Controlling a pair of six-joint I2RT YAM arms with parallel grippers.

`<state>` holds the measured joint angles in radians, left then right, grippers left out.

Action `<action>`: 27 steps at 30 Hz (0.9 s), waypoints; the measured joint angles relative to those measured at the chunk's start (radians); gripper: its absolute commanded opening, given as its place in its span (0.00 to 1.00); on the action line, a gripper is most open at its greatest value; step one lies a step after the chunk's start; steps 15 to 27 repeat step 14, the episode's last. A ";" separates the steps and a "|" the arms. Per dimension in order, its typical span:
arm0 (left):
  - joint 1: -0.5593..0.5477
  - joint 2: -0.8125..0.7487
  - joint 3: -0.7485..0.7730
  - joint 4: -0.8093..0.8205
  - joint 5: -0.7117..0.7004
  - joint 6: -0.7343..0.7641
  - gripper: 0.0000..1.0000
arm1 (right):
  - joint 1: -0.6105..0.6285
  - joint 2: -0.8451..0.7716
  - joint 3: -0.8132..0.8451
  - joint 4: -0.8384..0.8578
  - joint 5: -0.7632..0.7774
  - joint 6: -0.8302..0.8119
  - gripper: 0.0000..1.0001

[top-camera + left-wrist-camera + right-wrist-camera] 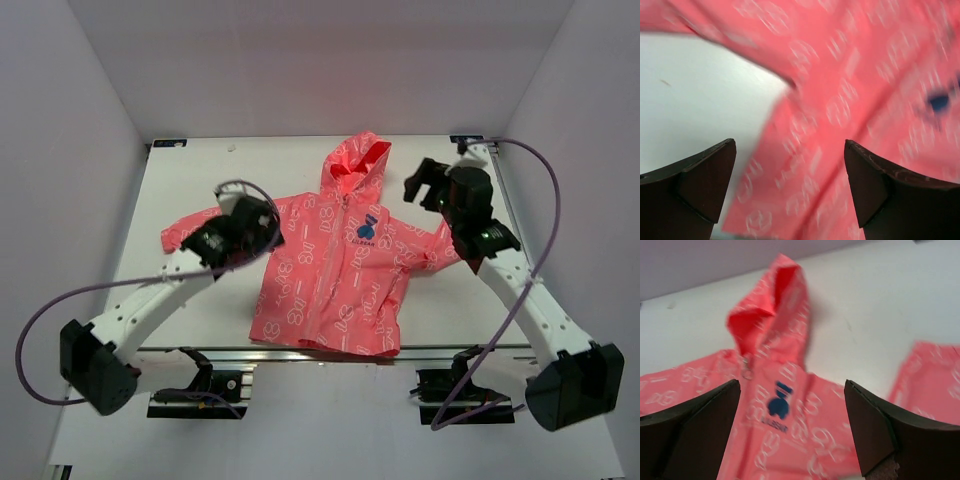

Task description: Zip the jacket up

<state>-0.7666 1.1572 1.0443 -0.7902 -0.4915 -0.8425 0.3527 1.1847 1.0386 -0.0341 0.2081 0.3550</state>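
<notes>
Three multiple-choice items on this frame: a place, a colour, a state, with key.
1. Where is the metal zipper pull of the coral-pink hooded jacket? A at the hem; B at the neck; C halfway up.
2. The small chest emblem is which colour? A blue; B green; C yellow.
3. The left gripper and right gripper are: A both open; B both shut on fabric; C one shut.
B, ring sits under the hood in the right wrist view; A, emblem prints dark blue; A, fingers spread in both wrist views.
</notes>
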 measured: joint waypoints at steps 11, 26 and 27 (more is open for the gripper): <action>0.438 0.157 0.199 0.099 0.052 0.179 0.98 | -0.052 -0.253 -0.203 -0.346 0.219 0.106 0.89; 0.437 0.138 0.169 0.133 0.038 0.205 0.98 | -0.052 -0.336 -0.275 -0.354 0.242 0.109 0.89; 0.437 0.138 0.169 0.133 0.038 0.205 0.98 | -0.052 -0.336 -0.275 -0.354 0.242 0.109 0.89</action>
